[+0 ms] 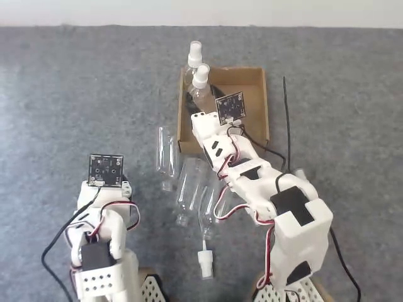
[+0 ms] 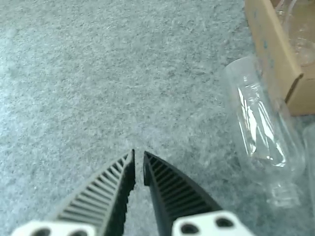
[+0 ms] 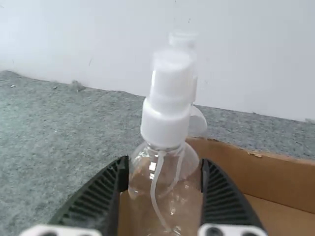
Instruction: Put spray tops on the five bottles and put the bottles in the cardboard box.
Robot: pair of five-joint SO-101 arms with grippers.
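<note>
Right end effector (image 3: 164, 164) clamped on a spray-topped bottle (image 3: 165, 147), cardboard box (image 3: 275, 177) under it; left end effector (image 2: 139, 160) pinched together, bare bottle (image 2: 261, 128) beside it

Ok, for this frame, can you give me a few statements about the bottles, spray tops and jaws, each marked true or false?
1. The right jaws hold a capped bottle at the cardboard box. True.
2. The left jaws grip a spray top. False: they are shut on nothing, over bare carpet.
3. Three bottles lie on the carpet outside the box. True.
4. No spray top lies loose on the carpet. False: a loose spray top lies between the arm bases.
</note>
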